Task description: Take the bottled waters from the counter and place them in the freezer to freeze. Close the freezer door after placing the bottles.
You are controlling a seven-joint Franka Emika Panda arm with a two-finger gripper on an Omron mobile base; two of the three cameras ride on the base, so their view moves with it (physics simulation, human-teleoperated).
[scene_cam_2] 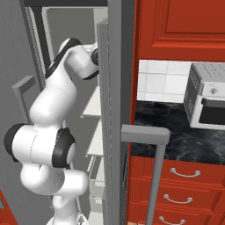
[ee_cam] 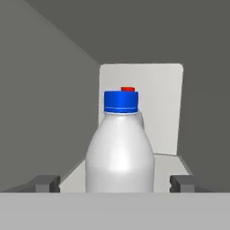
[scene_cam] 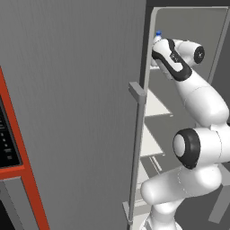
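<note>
Notably, blue-capped bottle [ee_cam: 120, 148] unlabelled, upright between spread fingertips [ee_cam: 45, 183].

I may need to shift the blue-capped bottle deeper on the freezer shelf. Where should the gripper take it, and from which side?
Grip the blue-capped bottle across its wide, straight-sided body below the shoulder, coming level from the front. It stands upright between the open gripper; the narrow cap offers less hold.

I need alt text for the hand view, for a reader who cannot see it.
A whitish bottle with a blue cap stands upright on a white freezer shelf, between the open pincer tips. The red cap of a second bottle peeks out behind it, against grey inner walls.
</note>
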